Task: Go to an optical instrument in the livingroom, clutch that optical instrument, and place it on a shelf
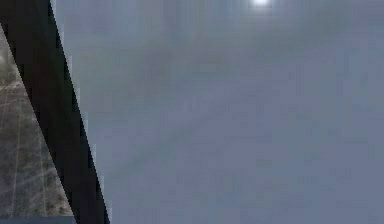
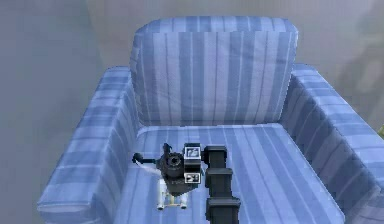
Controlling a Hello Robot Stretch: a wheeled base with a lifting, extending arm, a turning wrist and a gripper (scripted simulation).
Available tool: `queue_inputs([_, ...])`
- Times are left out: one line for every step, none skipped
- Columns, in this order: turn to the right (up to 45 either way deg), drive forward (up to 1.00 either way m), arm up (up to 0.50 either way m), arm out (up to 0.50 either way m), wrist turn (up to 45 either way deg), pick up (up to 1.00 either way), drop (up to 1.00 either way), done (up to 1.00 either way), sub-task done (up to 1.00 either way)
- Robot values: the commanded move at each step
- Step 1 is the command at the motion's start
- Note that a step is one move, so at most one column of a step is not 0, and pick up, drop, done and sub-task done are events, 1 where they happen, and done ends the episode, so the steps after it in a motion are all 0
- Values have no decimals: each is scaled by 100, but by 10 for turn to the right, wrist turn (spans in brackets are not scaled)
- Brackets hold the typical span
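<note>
Arm side view has the tool [image 2: 148, 162] at the armchair seat [image 2: 262, 158], by a small pale thing [image 2: 176, 197], probably the optical instrument. Whether it holds anything I cannot tell; grasping seems in hand, lifting clear next.

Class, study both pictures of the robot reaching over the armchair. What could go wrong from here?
1. A small pale thing lies on the armchair seat at the hand; whether it is held cannot be told, so a lift might leave it behind.
2. The armrests flank the arm; turning could snag it.
3. A wall and dark post look close ahead; driving forward might bump them.
</note>
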Motion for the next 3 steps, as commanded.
queue_inputs([0,0,-30,0,0,0,0,0,0])
queue_inputs([0,0,0,0,0,100,0,0,0])
queue_inputs([0,0,10,0,0,0,0,0,0])
